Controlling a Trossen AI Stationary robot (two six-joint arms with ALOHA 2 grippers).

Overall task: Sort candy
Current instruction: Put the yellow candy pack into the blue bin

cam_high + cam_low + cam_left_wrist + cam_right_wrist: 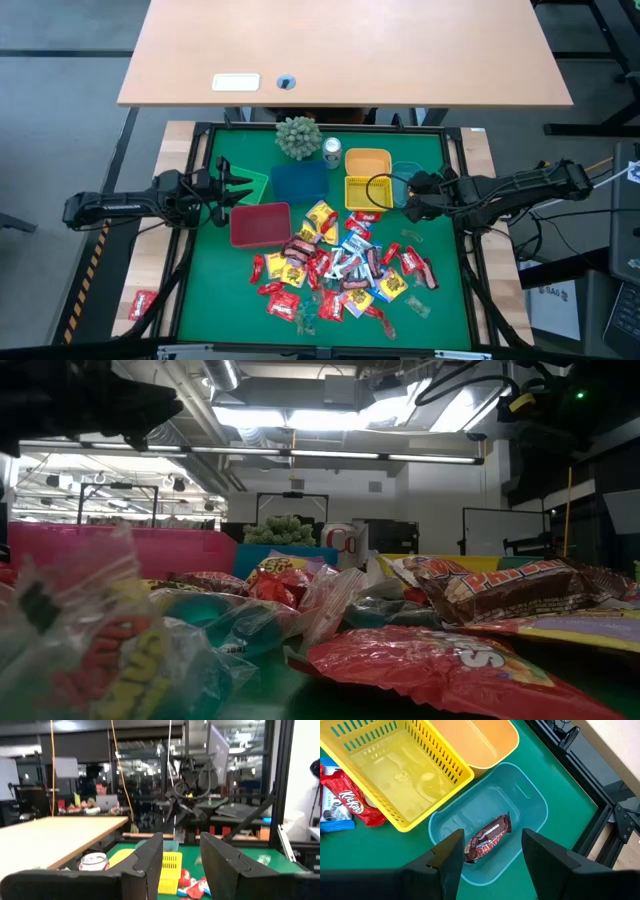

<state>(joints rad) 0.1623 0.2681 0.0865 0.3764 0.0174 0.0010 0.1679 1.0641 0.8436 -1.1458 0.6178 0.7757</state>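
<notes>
Only the right wrist view looks down into the teal bin (527,802): one brown wrapped bar (489,838) lies inside it on the bottom, alone, just under the right tool (490,865), whose two dark fingers stand apart and hold nothing. The high view shows that bin only as a sliver beside the yellow basket (367,191), with the right tool (412,196) above it. The left tool (232,186) hangs over the green bin at the mat's left side; in its own wrist view its fingers (150,860) are spread with nothing between them.

The tabletop is covered by a green mat (215,290) inside a dark frame. Along the far edge stand a small green plant (297,137), a silver can (331,151), an orange bin and a blue bin, with a red bin (261,223) in front of the blue one. Behind them a pale wooden desk (345,50) fills the top of the high view. The low view looks past the wrappers to a ceiling with strip lights and pipes.

The candy (335,265) lies in a loose heap on the near middle of the mat: shiny red, yellow, blue-and-white and brown wrappers, overlapping. One red piece (141,303) lies off the mat at the left.
</notes>
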